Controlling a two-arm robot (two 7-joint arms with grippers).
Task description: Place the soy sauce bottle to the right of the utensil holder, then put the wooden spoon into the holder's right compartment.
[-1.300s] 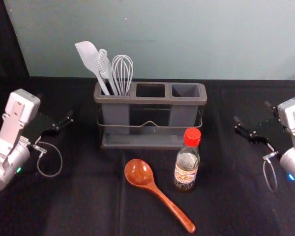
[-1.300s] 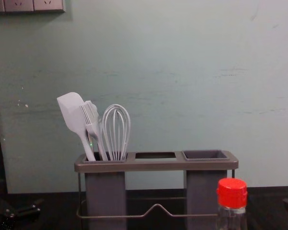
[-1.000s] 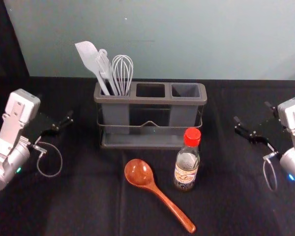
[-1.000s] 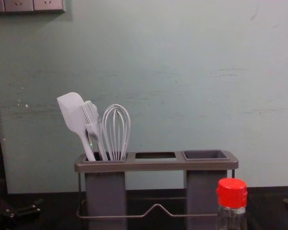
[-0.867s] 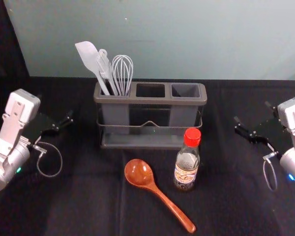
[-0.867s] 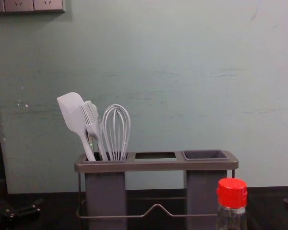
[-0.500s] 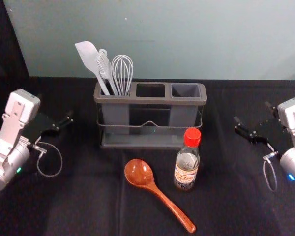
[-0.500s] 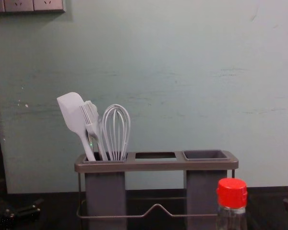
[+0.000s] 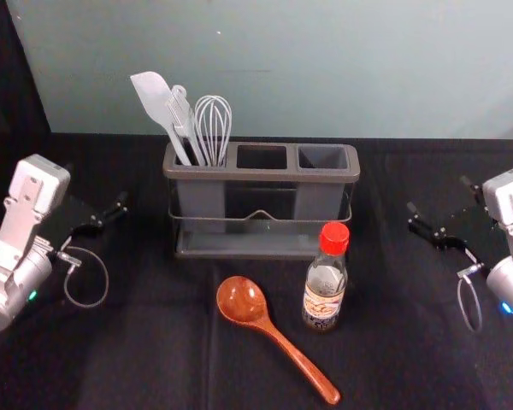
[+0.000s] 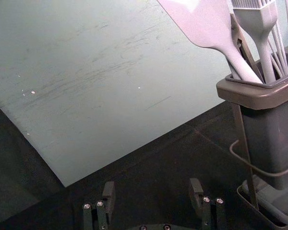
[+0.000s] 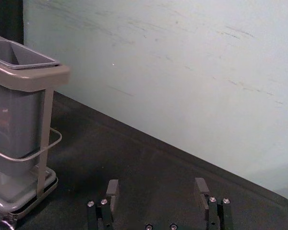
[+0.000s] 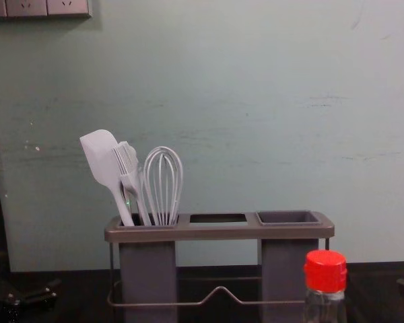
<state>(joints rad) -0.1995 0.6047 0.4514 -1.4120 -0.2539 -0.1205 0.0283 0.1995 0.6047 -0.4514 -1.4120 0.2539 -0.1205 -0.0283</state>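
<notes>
Soy sauce bottle [image 9: 324, 293] comes first; right gripper [image 11: 156, 182], at right, should reach it. Left gripper [image 10: 152, 183] rests at left, all jaws apart.

Left gripper [image 9: 97, 185] and right gripper [image 9: 439, 194] at opposite sides of the head view, jaws wide apart.

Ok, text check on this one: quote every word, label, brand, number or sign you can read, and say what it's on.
Soy sauce bottle's label: printed marks, too small to read.
Utensil holder: no lettering visible.
Wooden spoon: none visible.
Wall sockets: slots, no readable text.
So nothing quotable.
</notes>
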